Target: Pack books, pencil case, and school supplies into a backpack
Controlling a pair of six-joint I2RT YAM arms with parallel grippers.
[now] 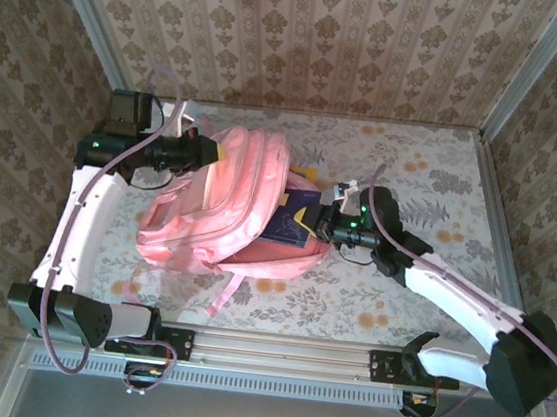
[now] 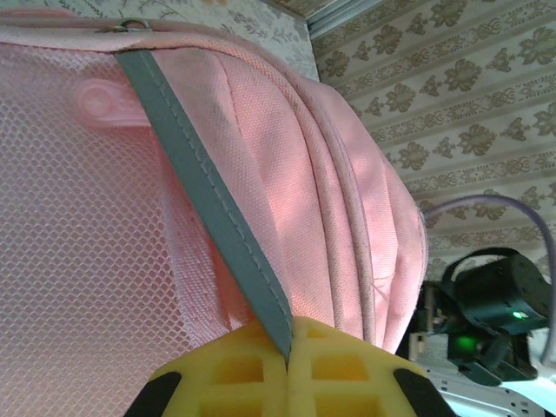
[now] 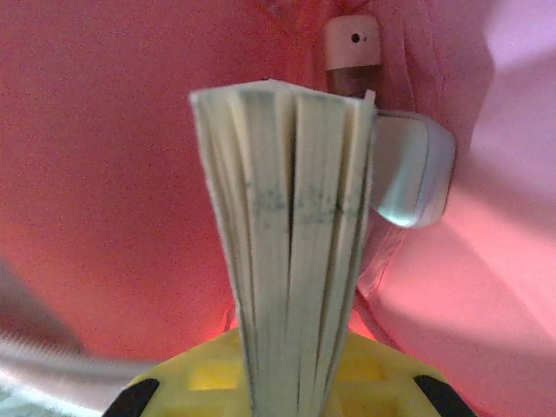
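Though half buried in backpack, book clamped in right fingers; left fingers tight on grey strap.

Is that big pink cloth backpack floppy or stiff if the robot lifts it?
Probably floppy: the light pink fabric backpack shows soft folds and lies slumped. The left gripper pinches only its thin grey strap, so lifting there would likely let the body droop. It looks bulky, and probably not slippery, given the woven cloth.
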